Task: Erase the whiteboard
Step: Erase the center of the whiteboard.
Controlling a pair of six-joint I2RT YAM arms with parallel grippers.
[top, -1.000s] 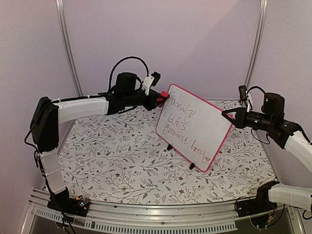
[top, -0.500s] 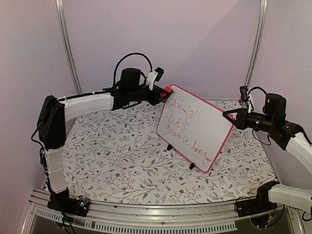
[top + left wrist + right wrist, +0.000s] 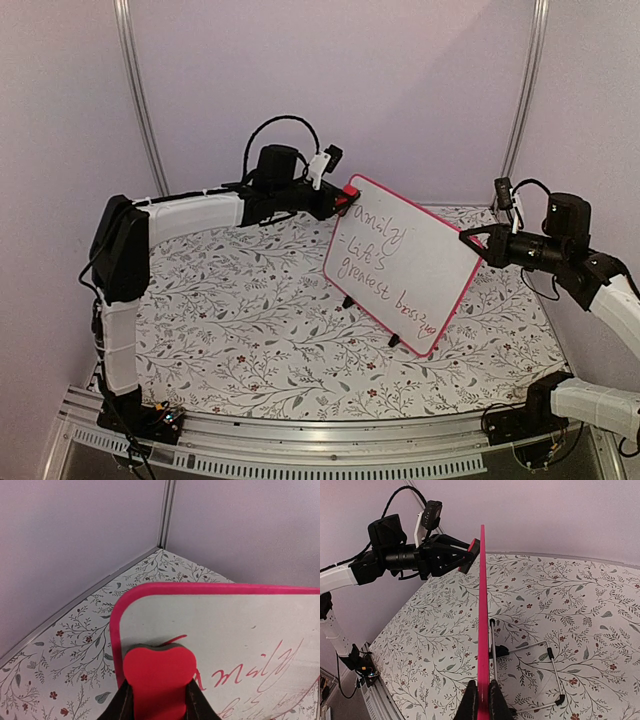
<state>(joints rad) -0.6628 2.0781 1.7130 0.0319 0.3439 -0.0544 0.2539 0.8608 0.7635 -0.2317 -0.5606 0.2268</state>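
On the floral table (image 3: 250,320), left fingers (image 3: 123,706) clamp the eraser (image 3: 157,680) (F now partly hidden), right fingers (image 3: 470,703) pinch the whiteboard (image 3: 400,265).

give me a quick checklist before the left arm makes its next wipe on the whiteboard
1. Eraser held in left gripper: ok.
2. Eraser against the whiteboard, at its top left corner: ok.
3. Right gripper clamped on the board's far edge: ok.
4. Board's feet down on the table: ok.
5. Board clean: not ok, red writing covers most of it.
6. Eraser pressure enough to wipe: cannot tell.
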